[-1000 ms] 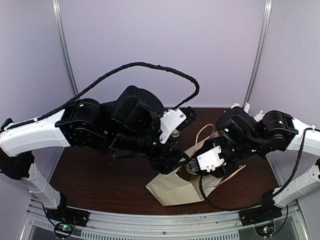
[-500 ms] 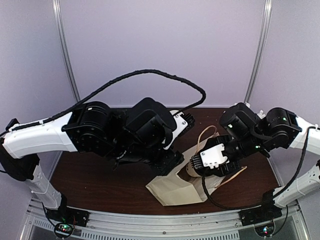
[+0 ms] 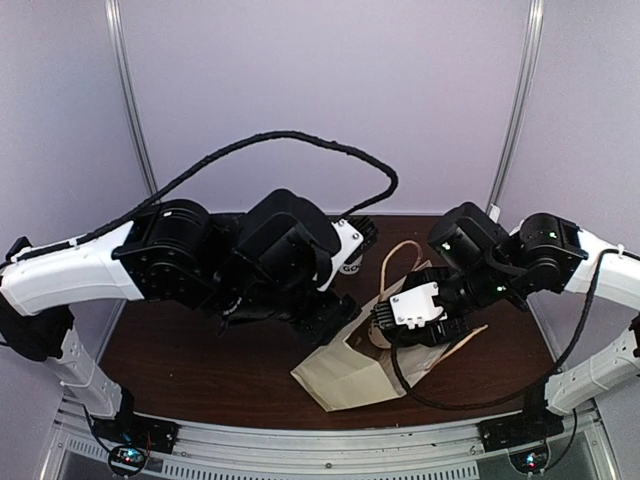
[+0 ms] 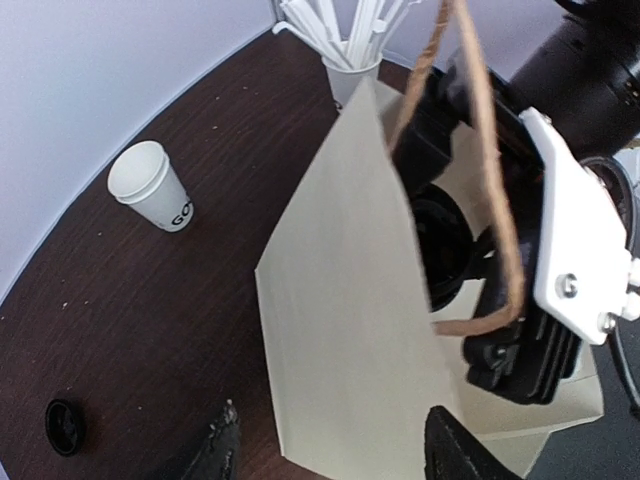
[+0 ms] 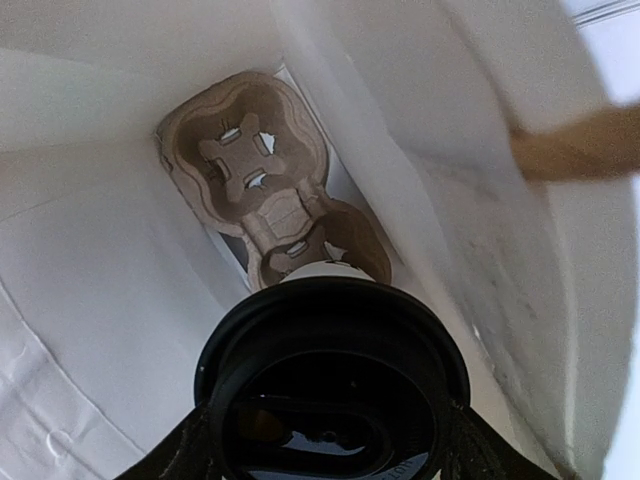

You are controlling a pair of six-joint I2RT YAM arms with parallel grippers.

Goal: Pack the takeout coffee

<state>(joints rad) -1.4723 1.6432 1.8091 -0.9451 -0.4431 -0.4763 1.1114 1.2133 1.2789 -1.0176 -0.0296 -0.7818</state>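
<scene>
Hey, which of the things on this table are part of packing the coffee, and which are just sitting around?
For the job: lidded coffee cup in the right gripper, paper bag, pulp carrier inside it, white cup with no black lid, loose black lid.
Just lying about: cup of white sticks.

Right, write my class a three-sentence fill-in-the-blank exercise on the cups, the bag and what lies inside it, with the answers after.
1. The right gripper grips a lidded cup inside the paper ____.
2. Beneath that cup lies a brown pulp ____.
3. The bare cup standing on the table lacks a ____.

Answers: bag; carrier; lid.
</scene>
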